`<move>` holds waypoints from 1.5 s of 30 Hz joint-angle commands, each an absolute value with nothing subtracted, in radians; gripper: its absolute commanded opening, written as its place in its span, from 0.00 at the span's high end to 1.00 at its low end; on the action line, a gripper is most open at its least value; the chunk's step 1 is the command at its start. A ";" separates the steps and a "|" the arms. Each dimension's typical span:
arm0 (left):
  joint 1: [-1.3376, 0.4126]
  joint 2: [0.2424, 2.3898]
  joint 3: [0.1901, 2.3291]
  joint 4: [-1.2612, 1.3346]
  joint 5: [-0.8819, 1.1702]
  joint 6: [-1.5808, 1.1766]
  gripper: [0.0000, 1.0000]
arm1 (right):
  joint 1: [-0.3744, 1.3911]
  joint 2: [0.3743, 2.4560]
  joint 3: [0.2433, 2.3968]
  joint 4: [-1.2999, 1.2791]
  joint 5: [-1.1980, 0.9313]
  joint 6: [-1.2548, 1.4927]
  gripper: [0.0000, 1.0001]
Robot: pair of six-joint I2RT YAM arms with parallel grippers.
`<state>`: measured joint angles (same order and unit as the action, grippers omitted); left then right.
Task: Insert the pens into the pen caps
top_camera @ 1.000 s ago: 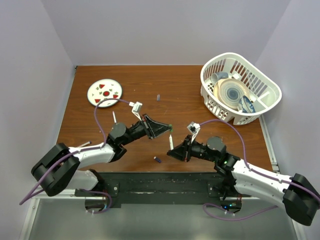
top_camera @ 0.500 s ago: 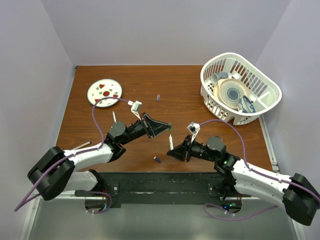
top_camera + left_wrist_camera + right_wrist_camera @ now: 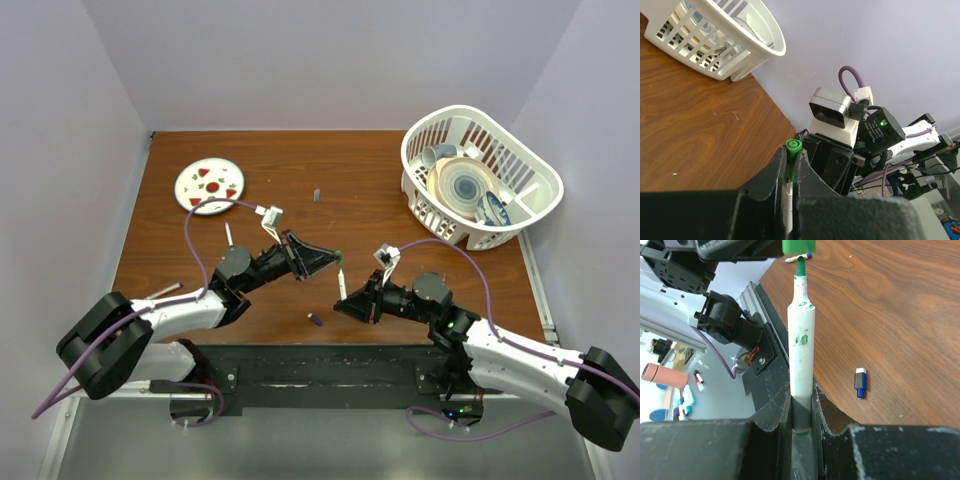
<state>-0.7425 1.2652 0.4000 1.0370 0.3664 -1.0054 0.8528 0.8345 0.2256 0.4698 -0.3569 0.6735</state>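
My left gripper [image 3: 335,258] is shut on the green pen cap [image 3: 341,253], which sits between its fingertips in the left wrist view [image 3: 793,148]. My right gripper [image 3: 346,300] is shut on a white pen [image 3: 342,284] with its green tip pointing at the cap. In the right wrist view the pen [image 3: 801,340] stands up from my right gripper [image 3: 801,396], its tip just under the green cap [image 3: 799,246]. A blue cap [image 3: 315,320] lies on the table near the front edge [image 3: 860,382]. A dark cap [image 3: 316,194] lies farther back. A second pen [image 3: 229,234] lies at left.
A white basket [image 3: 520,150] with dishes stands at the back right. A round plate [image 3: 209,185] with red marks lies at the back left. Another thin white pen [image 3: 166,291] lies beside the left arm. The black base rail [image 3: 320,365] runs along the front edge.
The left arm has shifted very slightly, its cable swinging. The green cap stays just above the pen tip. The right arm has not moved.
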 commanded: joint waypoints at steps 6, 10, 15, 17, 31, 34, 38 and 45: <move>-0.749 1.270 0.362 1.134 0.374 -1.009 1.00 | 0.859 0.822 0.265 0.499 -0.330 0.672 1.00; -0.756 1.284 0.345 1.189 0.388 -1.032 1.00 | 0.859 0.825 0.270 0.495 -0.307 0.669 1.00; -0.785 1.307 0.313 1.259 0.396 -1.061 1.00 | 0.859 0.834 0.317 0.460 -0.276 0.655 1.00; -0.795 1.310 0.304 1.284 0.410 -1.077 1.00 | 0.859 0.839 0.343 0.436 -0.255 0.641 1.00; -0.811 1.200 0.408 1.094 0.564 -1.019 0.36 | 0.859 0.721 0.407 0.304 -0.360 0.523 1.00; -0.813 1.213 0.449 1.112 0.614 -0.996 0.13 | 0.859 0.696 0.400 0.305 -0.394 0.535 1.00; -0.813 1.200 0.482 1.089 0.664 -0.948 0.00 | 0.859 0.678 0.410 0.282 -0.413 0.540 1.00; -0.813 1.108 0.503 0.940 0.490 -0.868 0.00 | 0.859 0.661 0.419 0.281 -0.468 0.557 1.00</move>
<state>-0.8120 1.1770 0.4801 0.9695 0.5987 -0.9234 0.8616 0.6731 0.3737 0.2718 -0.4118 0.5568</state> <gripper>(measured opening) 0.997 0.169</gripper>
